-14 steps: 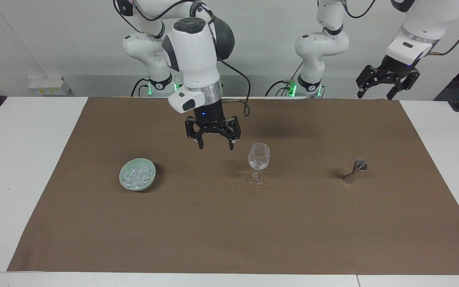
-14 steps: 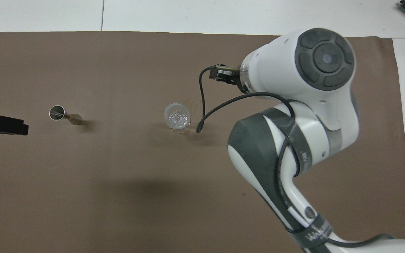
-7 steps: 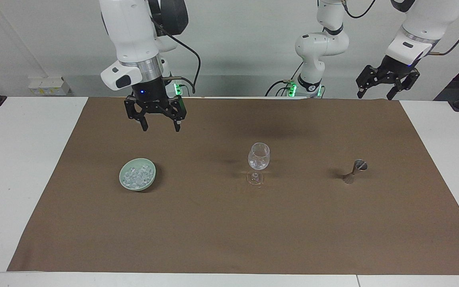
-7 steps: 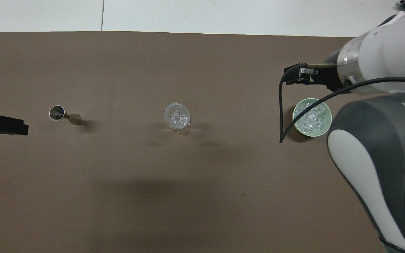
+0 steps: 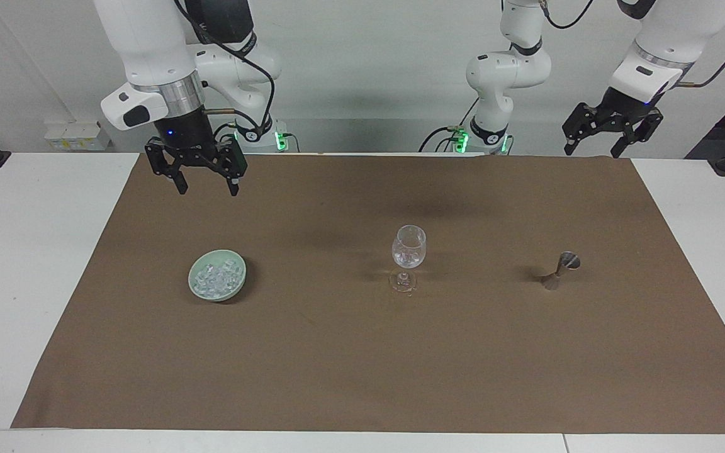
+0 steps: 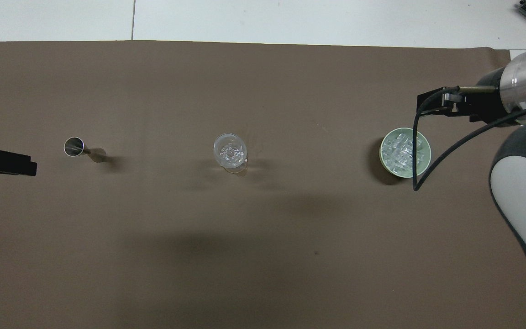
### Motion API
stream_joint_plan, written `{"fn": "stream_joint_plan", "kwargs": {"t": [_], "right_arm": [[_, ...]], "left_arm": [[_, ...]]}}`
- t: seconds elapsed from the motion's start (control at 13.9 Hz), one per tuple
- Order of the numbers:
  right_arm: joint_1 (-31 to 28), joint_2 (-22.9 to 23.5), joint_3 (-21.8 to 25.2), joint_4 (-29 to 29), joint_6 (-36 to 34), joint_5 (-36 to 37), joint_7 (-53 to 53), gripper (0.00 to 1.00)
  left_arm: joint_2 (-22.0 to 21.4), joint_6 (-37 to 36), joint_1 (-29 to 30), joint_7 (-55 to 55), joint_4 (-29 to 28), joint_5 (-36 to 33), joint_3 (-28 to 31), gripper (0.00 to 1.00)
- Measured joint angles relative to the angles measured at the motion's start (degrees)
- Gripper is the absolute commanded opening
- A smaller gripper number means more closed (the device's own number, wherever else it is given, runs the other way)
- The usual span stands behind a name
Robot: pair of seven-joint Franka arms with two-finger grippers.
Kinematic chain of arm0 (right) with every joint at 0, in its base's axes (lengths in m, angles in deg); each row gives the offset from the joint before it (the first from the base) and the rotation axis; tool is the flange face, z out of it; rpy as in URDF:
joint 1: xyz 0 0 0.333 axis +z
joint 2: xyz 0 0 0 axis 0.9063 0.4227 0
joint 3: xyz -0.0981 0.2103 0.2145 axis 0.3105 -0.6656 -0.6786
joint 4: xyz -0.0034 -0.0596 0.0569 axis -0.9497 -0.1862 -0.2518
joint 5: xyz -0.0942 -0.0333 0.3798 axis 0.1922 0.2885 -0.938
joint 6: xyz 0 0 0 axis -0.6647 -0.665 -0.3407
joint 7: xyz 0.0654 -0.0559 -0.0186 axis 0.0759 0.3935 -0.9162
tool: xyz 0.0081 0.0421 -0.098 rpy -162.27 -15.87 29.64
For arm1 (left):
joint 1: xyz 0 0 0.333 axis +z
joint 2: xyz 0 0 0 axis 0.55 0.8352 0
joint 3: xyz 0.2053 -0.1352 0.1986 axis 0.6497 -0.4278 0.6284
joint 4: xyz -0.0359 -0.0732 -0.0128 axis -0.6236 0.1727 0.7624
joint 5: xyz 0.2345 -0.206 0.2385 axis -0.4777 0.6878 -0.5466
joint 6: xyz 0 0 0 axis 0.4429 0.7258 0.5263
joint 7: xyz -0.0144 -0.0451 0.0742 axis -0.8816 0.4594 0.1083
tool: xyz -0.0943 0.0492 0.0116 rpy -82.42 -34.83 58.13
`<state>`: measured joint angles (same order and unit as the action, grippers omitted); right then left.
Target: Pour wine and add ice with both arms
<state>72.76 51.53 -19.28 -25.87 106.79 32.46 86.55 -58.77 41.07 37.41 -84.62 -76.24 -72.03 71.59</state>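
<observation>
Wine glass [image 5: 408, 246] mid-mat, some ice already in its bowl. More ice [image 5: 215, 279] in a green bowl [image 5: 237, 269] beside it, toward the right arm's end.

Right gripper [image 5: 206, 186] up, open, empty; left gripper [image 5: 595, 150] waits, open.

Risk: stemmed glass tips if clipped.

No legible writing.

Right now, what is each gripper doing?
Left gripper: open, empty, raised at the left arm's end.
Right gripper: open, empty, raised near the ice bowl.
</observation>
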Motion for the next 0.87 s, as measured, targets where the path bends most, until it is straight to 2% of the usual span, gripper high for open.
{"fn": "stream_joint_plan", "kwargs": {"t": [0.36, 0.87], "right_arm": [[-5.7, -4.1, 0.0, -6.8, -0.2, 0.0, -11.8, 1.00], [-5.9, -7.4, -0.1, -6.9, -2.4, 0.0, -12.1, 1.00]], "left_arm": [[0.0, 0.0, 0.0, 0.0, 0.0, 0.0, 0.0, 1.00], [0.0, 0.0, 0.0, 0.0, 0.0, 0.0, 0.0, 1.00]]}}
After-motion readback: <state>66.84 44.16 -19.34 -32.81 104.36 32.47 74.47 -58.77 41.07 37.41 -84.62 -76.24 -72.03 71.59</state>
